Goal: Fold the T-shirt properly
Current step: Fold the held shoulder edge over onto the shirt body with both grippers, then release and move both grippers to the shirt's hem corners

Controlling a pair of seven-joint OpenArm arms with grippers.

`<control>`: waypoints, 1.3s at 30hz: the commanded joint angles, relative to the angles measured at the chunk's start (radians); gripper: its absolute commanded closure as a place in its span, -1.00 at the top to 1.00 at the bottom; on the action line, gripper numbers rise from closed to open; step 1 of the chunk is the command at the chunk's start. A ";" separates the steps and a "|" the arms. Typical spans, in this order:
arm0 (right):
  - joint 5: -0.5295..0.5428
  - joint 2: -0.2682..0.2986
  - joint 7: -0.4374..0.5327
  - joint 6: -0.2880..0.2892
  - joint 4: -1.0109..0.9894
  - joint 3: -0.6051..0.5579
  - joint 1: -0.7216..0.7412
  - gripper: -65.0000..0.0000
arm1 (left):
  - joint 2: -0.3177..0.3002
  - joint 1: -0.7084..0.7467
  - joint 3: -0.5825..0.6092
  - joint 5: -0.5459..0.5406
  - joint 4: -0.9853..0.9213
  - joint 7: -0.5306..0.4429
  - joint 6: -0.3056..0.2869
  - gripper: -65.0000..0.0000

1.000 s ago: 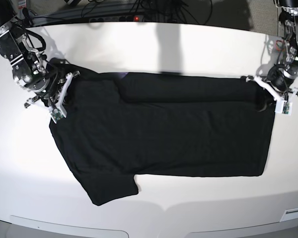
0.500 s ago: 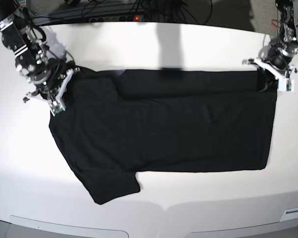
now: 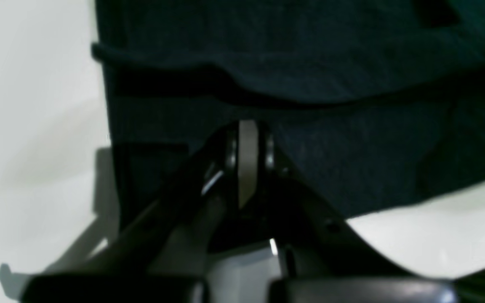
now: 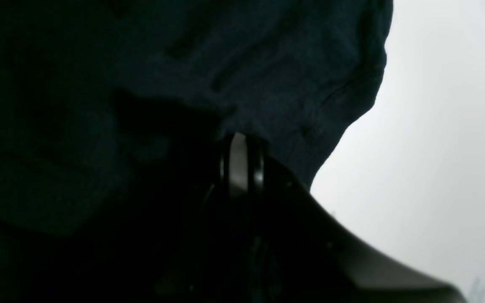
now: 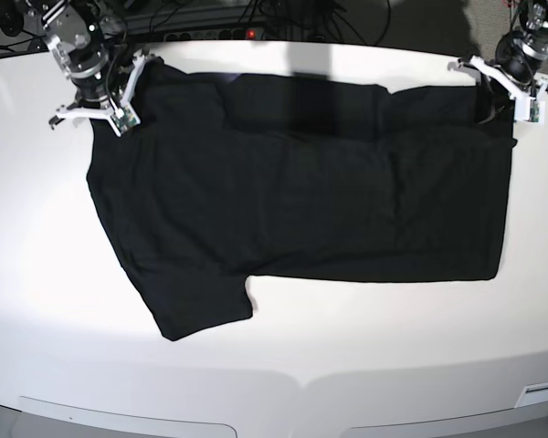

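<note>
Dragging a black short-sleeved cloth T-shirt [image 5: 292, 210] flat across a white table [image 5: 347, 383].
Left gripper [image 3: 247, 139] and right gripper [image 4: 239, 147] clench opposite ends of its far edge, presumably keeping the cloth taut and square for the next fold.

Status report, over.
Both end effectors shut, on the black cloth T-shirt's upper part. T-shirt spread broad on the white table, one sleeve sticking out. No obstruction seen.
</note>
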 commanded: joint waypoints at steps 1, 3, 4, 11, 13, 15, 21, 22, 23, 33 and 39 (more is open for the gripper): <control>0.025 0.011 -0.071 0.029 -0.003 0.014 -0.034 -1.00 | -0.014 0.021 -0.025 0.011 0.008 0.013 0.008 -1.00; 0.021 0.011 -0.066 0.030 0.003 0.057 -0.066 -1.00 | -0.014 0.036 -0.051 0.011 0.010 0.013 -0.006 -1.00; 0.022 0.011 -0.064 0.030 0.011 0.078 -0.081 -1.00 | -0.014 0.043 -0.059 0.011 0.014 0.013 -0.029 -1.00; 0.022 0.011 -0.064 0.029 0.089 0.166 -0.133 -1.00 | -0.015 0.076 -0.061 -0.008 0.090 0.014 -0.068 -1.00; 0.022 0.011 -0.063 0.029 0.109 0.182 -0.132 -1.00 | -0.014 0.085 -0.071 -0.008 0.142 0.013 -0.068 -1.00; 0.022 0.011 -0.063 0.029 0.135 0.204 -0.130 -1.00 | -0.014 0.088 -0.095 -0.008 0.200 0.014 -0.068 -1.00; 0.023 0.011 -0.050 0.021 0.188 0.303 -0.124 -1.00 | -0.015 0.085 -0.211 -0.008 0.360 0.020 -0.067 -1.00; 0.031 0.011 -0.037 0.021 0.188 0.317 -0.119 -1.00 | -0.015 0.081 -0.228 -0.008 0.372 0.016 -0.067 -1.00; 0.050 0.011 -0.030 0.021 0.188 0.327 -0.109 -1.00 | -0.015 0.071 -0.238 -0.008 0.375 0.008 -0.068 -1.00; 0.240 0.011 -0.089 0.118 0.188 0.333 0.068 -0.02 | -0.020 -0.262 -0.171 -0.008 0.219 0.170 -0.067 -0.29; 0.240 0.011 -0.100 0.117 0.179 0.333 0.084 0.07 | -0.117 -0.529 0.008 -0.068 -0.104 0.252 -0.073 -0.29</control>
